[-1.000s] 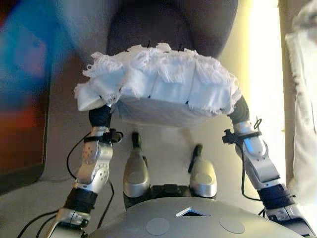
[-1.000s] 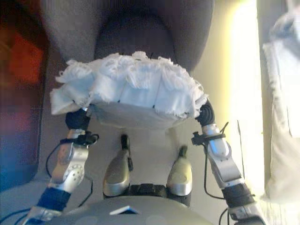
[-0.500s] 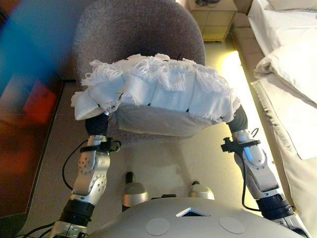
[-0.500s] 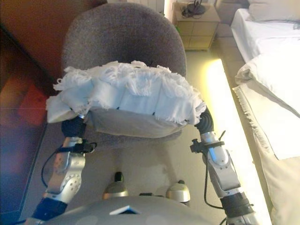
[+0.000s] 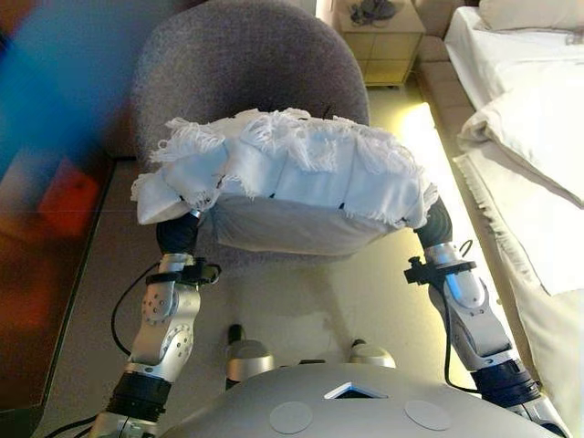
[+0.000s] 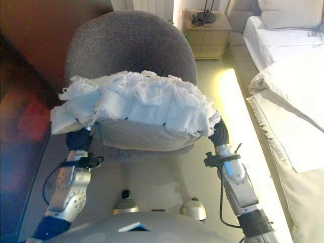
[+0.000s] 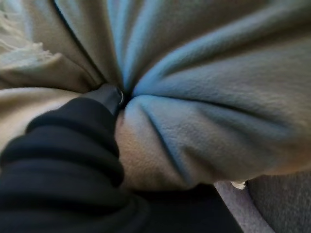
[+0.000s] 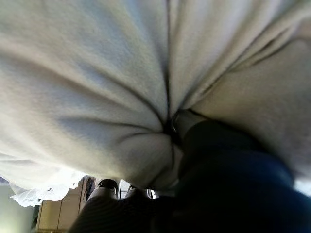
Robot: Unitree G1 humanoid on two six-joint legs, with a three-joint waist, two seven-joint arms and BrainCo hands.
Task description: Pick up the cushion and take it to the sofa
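Observation:
The cushion (image 5: 292,169), with a white fringed top and a pale grey underside, is held up in front of me between both hands. It hangs over the front of a round grey armchair (image 5: 246,64). My left hand (image 5: 178,233) is under the cushion's left end and my right hand (image 5: 436,224) is under its right end; only their dark covers show. In the left wrist view my hand (image 7: 73,145) digs into the fabric (image 7: 204,97), which puckers around a fingertip. The right wrist view shows the same for my right hand (image 8: 228,170).
A bed (image 5: 538,109) with white bedding and a pillow runs along the right. A wooden nightstand (image 5: 383,36) stands behind the armchair. A dark red-brown panel (image 5: 36,228) lines the left. A lit strip of floor (image 5: 429,137) lies between armchair and bed.
The whole picture has shifted, so the camera moved: more of the armchair, nightstand and bed now show. The cushion stays held between both hands.

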